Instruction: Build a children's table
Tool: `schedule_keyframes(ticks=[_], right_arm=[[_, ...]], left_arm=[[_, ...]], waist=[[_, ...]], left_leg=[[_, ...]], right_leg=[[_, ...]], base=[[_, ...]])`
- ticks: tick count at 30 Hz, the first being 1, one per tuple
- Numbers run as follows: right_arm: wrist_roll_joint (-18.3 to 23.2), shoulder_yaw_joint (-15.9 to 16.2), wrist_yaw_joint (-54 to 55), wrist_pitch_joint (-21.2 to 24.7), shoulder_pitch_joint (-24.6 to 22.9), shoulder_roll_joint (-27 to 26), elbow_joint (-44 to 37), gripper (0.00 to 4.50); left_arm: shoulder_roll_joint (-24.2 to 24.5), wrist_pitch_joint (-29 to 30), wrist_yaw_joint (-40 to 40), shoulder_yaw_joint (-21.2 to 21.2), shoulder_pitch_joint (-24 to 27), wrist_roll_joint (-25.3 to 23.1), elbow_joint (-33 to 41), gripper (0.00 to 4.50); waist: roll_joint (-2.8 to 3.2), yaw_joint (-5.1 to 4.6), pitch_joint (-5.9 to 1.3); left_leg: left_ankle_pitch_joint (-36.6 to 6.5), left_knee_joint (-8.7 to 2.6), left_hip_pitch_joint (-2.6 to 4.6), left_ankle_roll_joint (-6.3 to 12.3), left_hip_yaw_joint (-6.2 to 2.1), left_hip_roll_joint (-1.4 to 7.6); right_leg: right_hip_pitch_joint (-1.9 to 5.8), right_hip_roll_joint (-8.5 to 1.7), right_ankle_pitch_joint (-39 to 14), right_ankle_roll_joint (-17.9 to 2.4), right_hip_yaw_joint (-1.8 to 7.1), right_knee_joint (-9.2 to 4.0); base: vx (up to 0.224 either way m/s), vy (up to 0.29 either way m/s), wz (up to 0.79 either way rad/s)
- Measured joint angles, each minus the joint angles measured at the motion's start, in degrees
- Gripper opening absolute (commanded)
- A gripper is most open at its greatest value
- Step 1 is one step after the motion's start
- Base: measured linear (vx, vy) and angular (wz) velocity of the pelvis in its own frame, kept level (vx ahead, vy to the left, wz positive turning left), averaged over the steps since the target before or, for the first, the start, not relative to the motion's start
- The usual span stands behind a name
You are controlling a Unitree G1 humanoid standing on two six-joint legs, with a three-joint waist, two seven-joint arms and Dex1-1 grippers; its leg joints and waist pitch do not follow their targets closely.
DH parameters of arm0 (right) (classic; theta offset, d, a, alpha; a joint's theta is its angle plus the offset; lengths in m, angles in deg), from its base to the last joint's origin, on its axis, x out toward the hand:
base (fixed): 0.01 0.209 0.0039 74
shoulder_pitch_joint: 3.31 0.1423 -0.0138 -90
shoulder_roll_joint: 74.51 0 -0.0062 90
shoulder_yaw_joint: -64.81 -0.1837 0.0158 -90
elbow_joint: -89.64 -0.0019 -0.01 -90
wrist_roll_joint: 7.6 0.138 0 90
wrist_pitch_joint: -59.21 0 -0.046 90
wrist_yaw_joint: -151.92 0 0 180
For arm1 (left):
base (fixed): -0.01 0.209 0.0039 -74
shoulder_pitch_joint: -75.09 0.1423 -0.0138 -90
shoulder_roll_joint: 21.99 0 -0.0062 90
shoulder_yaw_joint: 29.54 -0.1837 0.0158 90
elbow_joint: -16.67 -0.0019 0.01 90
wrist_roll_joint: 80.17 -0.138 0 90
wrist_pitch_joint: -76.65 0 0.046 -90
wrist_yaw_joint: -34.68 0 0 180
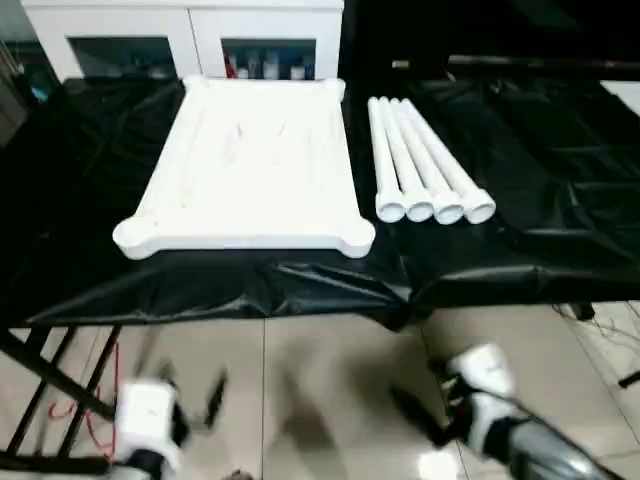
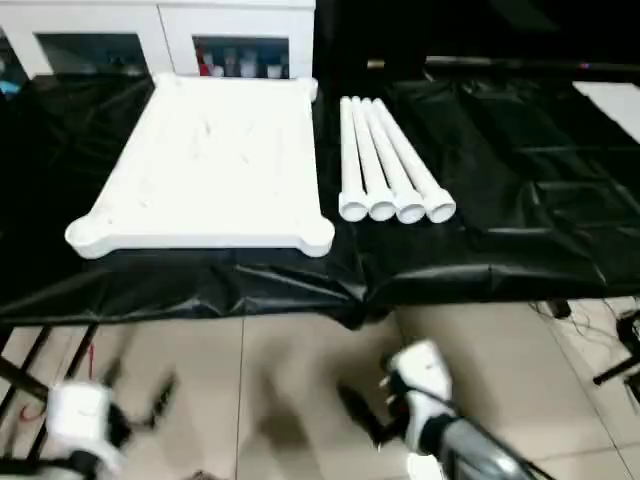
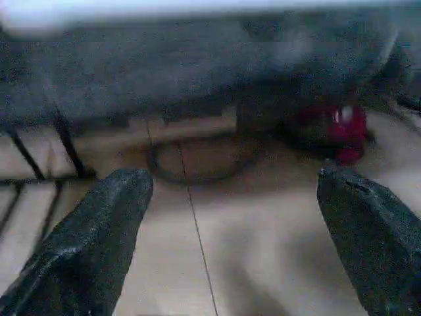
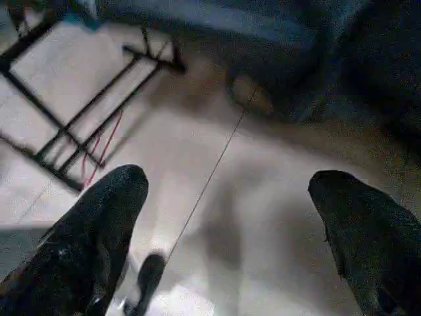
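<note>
The white tabletop [image 1: 250, 170] lies flat on the black-covered table [image 1: 530, 200], rounded corner sockets at its near corners. Just right of it, several long white tube legs [image 1: 425, 165] lie side by side, open ends facing me. Both arms hang low over the tiled floor, in front of and below the table edge. My left gripper [image 1: 195, 392] is at the bottom left, and the left wrist view shows it [image 3: 227, 224] open and empty. My right gripper [image 1: 425, 400] is at the bottom right, and the right wrist view shows it [image 4: 227, 217] open with nothing between the fingers.
A white cabinet [image 1: 190, 35] with glass doors stands behind the table. A black metal frame [image 1: 50, 375] with a red wire stands on the floor at the left. Under the table lie a dark cable loop [image 3: 197, 158] and a red object [image 3: 342, 128].
</note>
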Motion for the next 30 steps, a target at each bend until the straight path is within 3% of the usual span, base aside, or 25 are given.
schedule_keyframes(ticks=[2,3,7,11,16,19,22,25,26,30], right_arm=[[0.5,-1.9,2.6,1.0,1.9,-1.5,-3.2,4.44],[-0.3,-2.8,5.2,1.0,5.1,-2.5,-5.3,4.44],[-5.0,-3.4,10.9,-1.3,12.9,-3.7,-6.2,4.44],[2.9,-9.8,16.4,1.7,24.7,-8.8,-2.3,4.44],[6.0,-17.8,21.3,5.0,28.8,-10.2,4.0,4.44],[4.1,-15.3,19.1,5.4,28.6,-9.3,5.5,4.44],[4.5,-12.2,17.3,6.2,28.8,-9.5,5.6,4.44],[5.2,-10.5,16.9,6.2,29.5,-9.5,6.5,4.44],[4.9,-10.0,17.0,6.1,30.0,-9.5,7.0,4.44],[2.6,-8.6,17.4,4.7,31.0,-9.5,7.6,4.44]], left_arm=[[-1.0,3.1,-2.1,0.5,-0.7,0.4,7.1,4.5],[-1.6,5.6,-4.0,0.9,-2.9,0.4,11.8,4.5],[-2.1,10.8,-6.1,-0.1,-10.4,-1.4,15.9,4.5],[-4.2,16.1,-6.7,-4.1,-21.5,-4.0,13.2,4.5],[-4.8,21.2,-8.8,-4.4,-27.4,-3.3,10.5,4.5],[-3.3,24.1,-8.6,-3.7,-29.1,-3.4,10.3,4.5],[-2.9,25.4,-8.5,-3.1,-29.3,-3.6,10.3,4.5],[-2.5,25.4,-8.7,-2.7,-29.6,-3.7,10.2,4.5],[-2.4,25.4,-8.8,-2.4,-29.6,-3.7,10.0,4.5],[-1.9,26.4,-8.7,-3.1,-30.0,-3.8,8.9,4.5]], waist=[[-0.02,-0.02,0.04],[-0.06,-0.11,0.01],[-0.66,-0.16,-0.39],[-0.64,-0.08,-0.39],[-0.34,-0.44,-0.48],[-0.26,-1.22,-0.44],[-0.43,-1.58,-0.35],[-0.63,-1.51,-0.28],[-0.32,-1.44,-0.19],[-0.16,-1.4,-0.22]], left_leg=[[0.1,-0.02,0.0,-0.09,-0.01,-0.01],[0.1,-0.01,0.08,-0.13,-0.01,-0.03],[0.2,-0.05,0.12,-0.34,-0.14,-0.04],[0.5,0.03,-0.03,-0.35,-0.15,-0.1],[0.7,0.1,-0.23,-0.61,-0.17,-0.11],[0.5,-0.01,-0.08,-0.39,-0.16,-0.02],[0.4,-0.23,0.52,-0.41,-0.16,0.07],[0.3,-0.68,1.68,-0.45,-0.13,0.05],[0.2,-0.89,2.21,-0.47,-0.14,0.04],[-0.3,-0.94,2.68,-0.39,-0.11,-0.11]], right_leg=[[-0.03,0.01,0.0,0.0,0.01,-0.01],[0.02,0.01,0.2,0.2,0.05,0.01],[-0.04,0.11,0.4,0.5,0.07,0.09],[-0.12,0.09,0.8,0.3,0.13,0.1],[-0.25,0.12,1.1,0.7,0.09,0.17],[-0.25,0.17,0.7,0.1,0.04,0.29],[0.31,0.26,0.4,0.1,-0.08,0.18],[1.56,0.29,0.0,0.4,-0.14,-0.44],[2.12,0.32,0.0,0.3,-0.19,-0.93],[2.95,0.26,-0.3,-0.2,-0.15,-1.09]], base=[[0.0,0.0,0.0],[0.0,0.0,0.0],[0.0,0.0,0.0],[0.0,0.0,0.0],[0.0,0.0,0.0],[0.0,0.0,0.0],[0.0,0.0,0.0],[0.0,0.0,0.0],[0.0,0.0,0.0],[0.015,0.003,0.01]])
